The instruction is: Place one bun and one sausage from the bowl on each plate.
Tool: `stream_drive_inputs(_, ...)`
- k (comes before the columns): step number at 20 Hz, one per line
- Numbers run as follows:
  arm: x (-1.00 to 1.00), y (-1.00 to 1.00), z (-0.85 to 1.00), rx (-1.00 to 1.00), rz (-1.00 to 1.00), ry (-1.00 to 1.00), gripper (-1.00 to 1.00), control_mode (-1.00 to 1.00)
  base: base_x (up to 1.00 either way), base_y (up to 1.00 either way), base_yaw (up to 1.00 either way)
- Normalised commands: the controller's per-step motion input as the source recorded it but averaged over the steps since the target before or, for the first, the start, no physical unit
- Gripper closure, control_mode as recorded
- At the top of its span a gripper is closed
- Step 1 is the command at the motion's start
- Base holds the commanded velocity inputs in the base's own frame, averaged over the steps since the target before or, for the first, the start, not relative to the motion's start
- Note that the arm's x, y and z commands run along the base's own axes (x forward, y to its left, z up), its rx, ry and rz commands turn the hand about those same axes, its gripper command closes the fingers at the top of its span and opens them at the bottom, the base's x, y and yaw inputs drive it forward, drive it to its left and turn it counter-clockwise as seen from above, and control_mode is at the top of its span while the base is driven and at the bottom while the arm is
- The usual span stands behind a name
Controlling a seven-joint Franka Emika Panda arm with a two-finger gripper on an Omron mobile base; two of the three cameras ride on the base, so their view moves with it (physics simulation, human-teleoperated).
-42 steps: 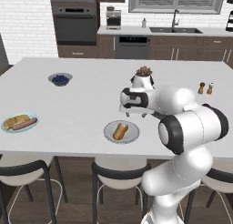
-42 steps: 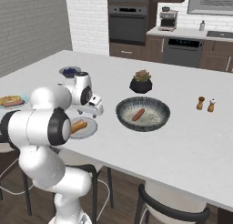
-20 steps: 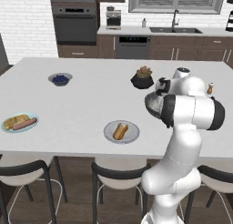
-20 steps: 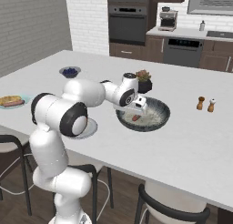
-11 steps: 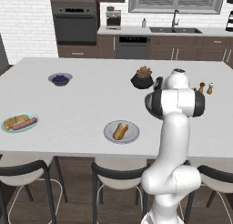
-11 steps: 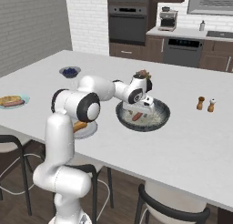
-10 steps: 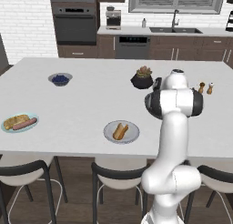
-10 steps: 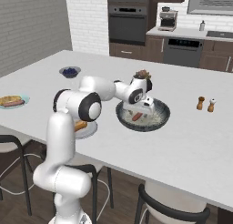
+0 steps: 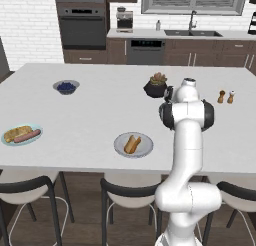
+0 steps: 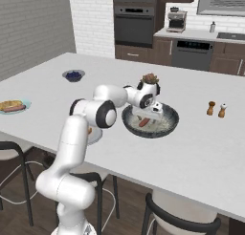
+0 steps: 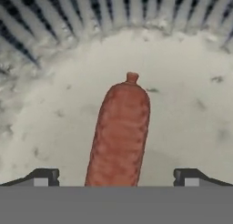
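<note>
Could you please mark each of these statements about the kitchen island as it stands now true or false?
1. The gripper is open, its fingertips either side of the sausage in the bowl. True.
2. The grey plate near the stools holds a bun and a sausage. False: only a bun lies on it.
3. The teal plate carries both a bun and a sausage. True.
4. Two sausages lie in the bowl. False: one.
5. The salt and pepper shakers stand inside the bowl. False: they stand on the counter, apart from it.
</note>
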Motion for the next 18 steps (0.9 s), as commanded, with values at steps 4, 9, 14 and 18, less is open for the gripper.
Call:
stream_drive_inputs(4,-0.33,0.24,-0.74,0.0,0.0,-0.08,-1.0,-1.0,0.0,0.0,0.0)
stream_drive_inputs(9,-0.34,0.76,-0.7,-0.01,-0.01,0.0,1.0,-1.0,0.0,0.0,0.0)
stream_drive_inputs(14,-0.16,0.45,-0.14,0.0,-0.01,-0.05,1.0,-1.0,0.0,0.0,0.0)
stream_drive_inputs(18,-0.26,0.11,0.34,-0.01,-0.04,-0.02,1.0,-1.0,0.0,0.0,0.0)
